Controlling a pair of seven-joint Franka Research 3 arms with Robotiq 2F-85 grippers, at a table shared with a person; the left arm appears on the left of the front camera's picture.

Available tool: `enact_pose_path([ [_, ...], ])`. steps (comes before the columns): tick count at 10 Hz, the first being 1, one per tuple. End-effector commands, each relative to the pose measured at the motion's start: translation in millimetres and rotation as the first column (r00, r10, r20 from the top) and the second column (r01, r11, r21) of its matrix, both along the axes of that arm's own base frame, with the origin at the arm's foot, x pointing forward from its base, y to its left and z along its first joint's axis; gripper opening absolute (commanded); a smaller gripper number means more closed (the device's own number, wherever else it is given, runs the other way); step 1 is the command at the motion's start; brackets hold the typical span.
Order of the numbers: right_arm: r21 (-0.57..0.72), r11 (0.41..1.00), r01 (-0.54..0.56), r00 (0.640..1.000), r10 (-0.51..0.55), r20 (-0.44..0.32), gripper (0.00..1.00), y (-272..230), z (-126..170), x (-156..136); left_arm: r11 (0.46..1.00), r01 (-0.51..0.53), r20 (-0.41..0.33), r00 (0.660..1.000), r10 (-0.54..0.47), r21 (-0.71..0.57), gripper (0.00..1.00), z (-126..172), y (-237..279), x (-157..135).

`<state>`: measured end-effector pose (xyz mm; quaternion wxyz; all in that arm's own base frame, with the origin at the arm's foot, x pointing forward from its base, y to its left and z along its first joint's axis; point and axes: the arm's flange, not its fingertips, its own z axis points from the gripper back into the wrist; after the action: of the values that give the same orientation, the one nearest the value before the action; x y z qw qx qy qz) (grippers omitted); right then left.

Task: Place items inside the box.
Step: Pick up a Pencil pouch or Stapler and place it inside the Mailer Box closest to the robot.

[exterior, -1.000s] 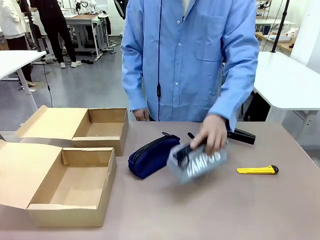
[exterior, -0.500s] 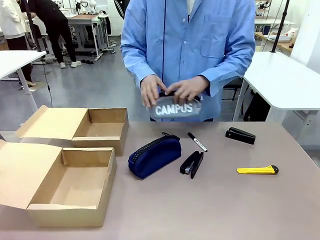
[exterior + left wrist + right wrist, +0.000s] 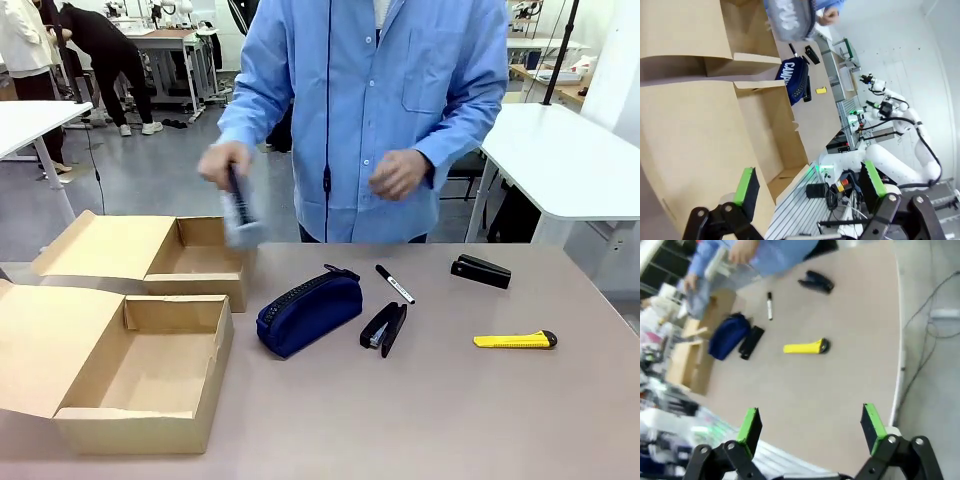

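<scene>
A person's hand holds the grey zip case in the air above the far cardboard box; in the left wrist view the grey zip case shows its "CAMPUS" lettering. On the table lie the navy pencil case, a black stapler, the marker pen, a second black stapler-like thing and the yellow utility knife. My left gripper hangs open short of the near box. My right gripper is open above the table's right end, well short of the utility knife.
The near box stands open at the front left with its lid flap folded out. Beyond my right gripper the table edge runs close by. The person's other hand is raised at chest height.
The person lifted the grey case off the table, uncovering the stapler, held it in both hands, then carried it left to above the far box.
</scene>
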<state>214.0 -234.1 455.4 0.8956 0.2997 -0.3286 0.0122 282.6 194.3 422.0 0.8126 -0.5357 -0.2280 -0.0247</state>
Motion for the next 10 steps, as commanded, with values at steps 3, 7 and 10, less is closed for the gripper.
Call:
enact_pose_path([
  [3, -0.150, 0.984, -0.093, 0.995, 0.097, 0.019, 1.00, 89.0, -23.7, 59.4, 1.000, 0.005, 0.032, 0.999, -0.004, -0.016, 1.00, 1.6, 0.6, 1.1],
  [7, -0.148, 0.985, -0.091, 0.996, 0.091, -0.009, 1.00, 49.5, 13.1, 60.7, 1.000, 0.005, 0.032, 0.999, -0.004, -0.016, 1.00, 1.6, 0.6, 1.1],
  [10, -0.271, 0.935, -0.229, 0.970, 0.242, 0.015, 1.00, 85.8, 4.0, 123.2, 1.000, 0.005, 0.032, 0.999, -0.004, -0.016, 1.00, 1.6, 0.6, 1.1],
])
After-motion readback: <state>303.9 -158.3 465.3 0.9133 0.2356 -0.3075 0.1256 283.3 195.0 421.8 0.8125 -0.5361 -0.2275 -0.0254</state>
